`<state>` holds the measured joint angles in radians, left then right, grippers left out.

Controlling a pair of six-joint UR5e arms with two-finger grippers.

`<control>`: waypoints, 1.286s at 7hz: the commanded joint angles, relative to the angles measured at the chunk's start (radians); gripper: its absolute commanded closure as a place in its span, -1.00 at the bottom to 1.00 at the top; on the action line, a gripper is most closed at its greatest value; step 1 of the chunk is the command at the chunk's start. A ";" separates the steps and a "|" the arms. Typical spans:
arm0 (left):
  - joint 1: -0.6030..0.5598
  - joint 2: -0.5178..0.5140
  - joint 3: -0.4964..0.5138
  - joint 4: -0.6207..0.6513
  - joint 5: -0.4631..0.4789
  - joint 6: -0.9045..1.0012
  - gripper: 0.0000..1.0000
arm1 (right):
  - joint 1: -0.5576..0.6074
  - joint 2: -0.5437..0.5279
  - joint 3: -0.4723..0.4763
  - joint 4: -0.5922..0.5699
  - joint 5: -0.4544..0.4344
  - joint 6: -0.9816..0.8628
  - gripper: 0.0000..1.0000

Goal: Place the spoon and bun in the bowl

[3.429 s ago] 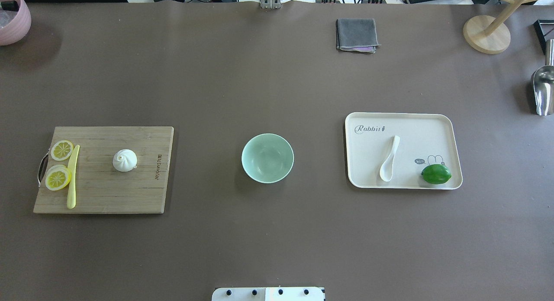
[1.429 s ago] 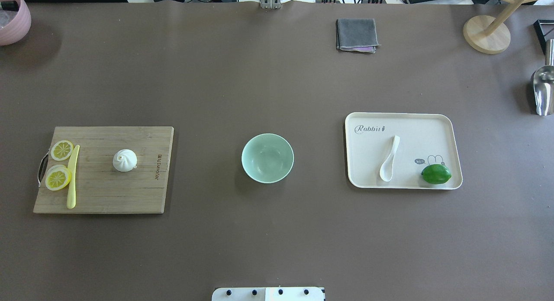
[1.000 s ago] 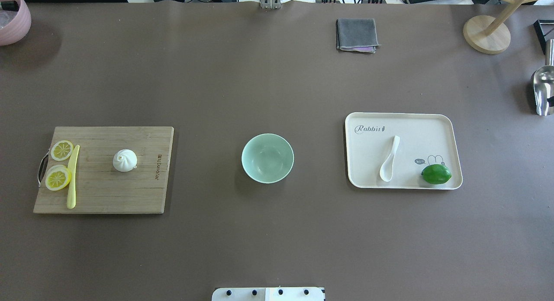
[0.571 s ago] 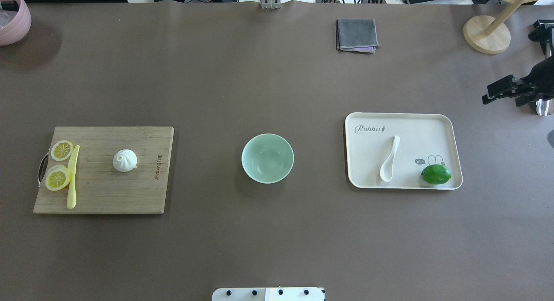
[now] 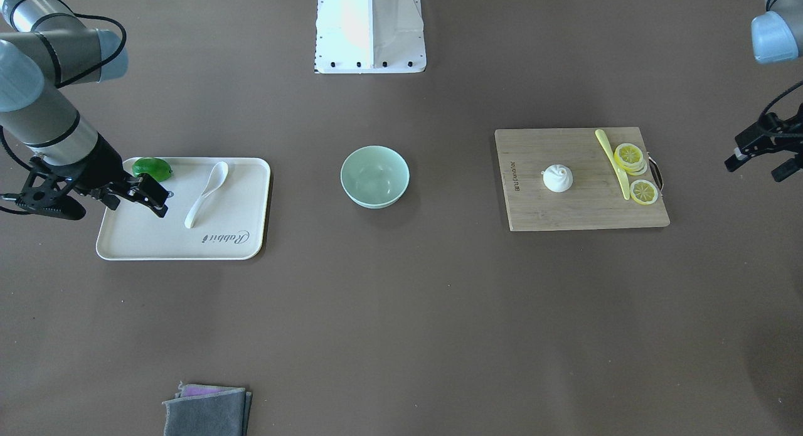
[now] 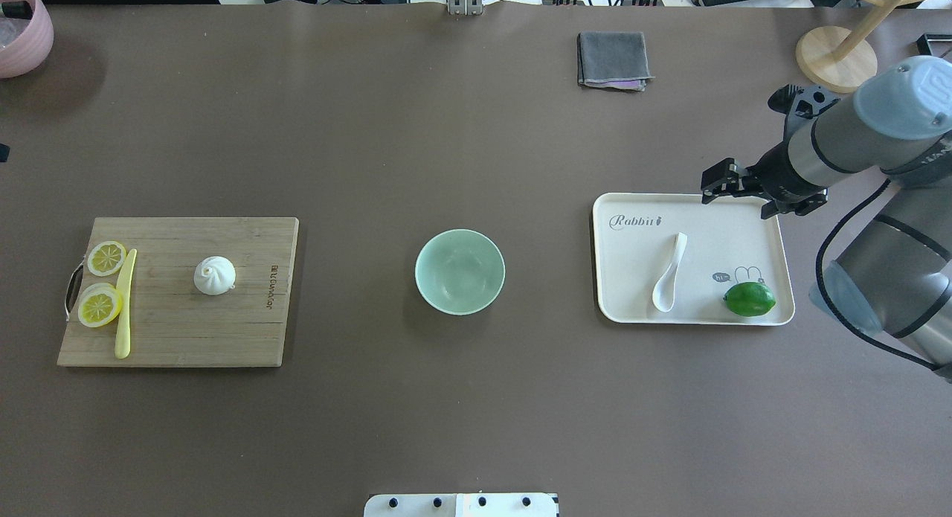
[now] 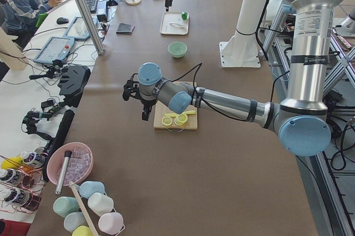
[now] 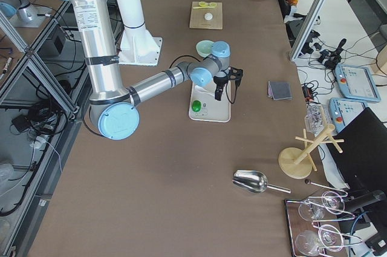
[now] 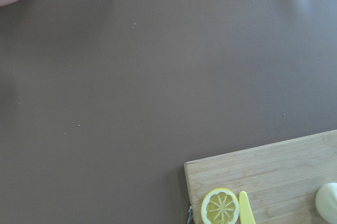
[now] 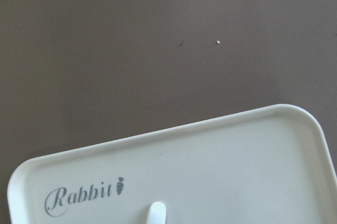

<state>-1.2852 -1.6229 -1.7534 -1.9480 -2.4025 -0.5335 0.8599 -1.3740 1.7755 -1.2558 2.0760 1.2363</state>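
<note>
I found no step completed: the bowl (image 6: 428, 258) sat empty at mid-table. The spoon (image 6: 668, 273) lay on the tray (image 6: 626, 258), a lime (image 6: 750, 299) close by. The bun (image 6: 214, 274) sat on the cutting board (image 6: 223, 331), with lemon slices (image 6: 100, 283) and a knife (image 6: 124, 303) near it. The right gripper (image 5: 147, 197) hovered over the tray's far edge, jaws apart and empty. The left gripper (image 5: 762, 160) hung beyond the board, also apart and empty. I judged both picks unobstructed.

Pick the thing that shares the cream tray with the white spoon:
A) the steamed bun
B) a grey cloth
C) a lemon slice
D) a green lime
D: the green lime lies on the tray beside the spoon, apart from it, while the bun and the lemon slices sit on the cutting board.
</note>
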 commanded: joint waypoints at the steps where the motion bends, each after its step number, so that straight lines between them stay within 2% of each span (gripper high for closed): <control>1: 0.078 -0.038 -0.006 -0.002 0.056 -0.111 -0.95 | -0.070 0.022 -0.013 -0.001 -0.031 0.117 -0.85; 4: 0.078 -0.038 -0.003 -0.002 0.056 -0.109 -0.94 | -0.129 0.024 -0.036 -0.002 -0.030 0.135 -0.55; 6: 0.079 -0.038 -0.003 -0.002 0.056 -0.109 -0.94 | -0.139 0.030 -0.062 -0.002 -0.031 0.134 -0.47; 7: 0.079 -0.040 0.000 -0.002 0.056 -0.109 -0.95 | -0.143 0.048 -0.085 -0.002 -0.033 0.135 -0.29; 9: 0.079 -0.038 0.002 -0.003 0.056 -0.109 -0.95 | -0.150 0.055 -0.091 -0.002 -0.034 0.135 0.40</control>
<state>-1.2057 -1.6623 -1.7527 -1.9501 -2.3470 -0.6427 0.7151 -1.3241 1.6901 -1.2579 2.0431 1.3712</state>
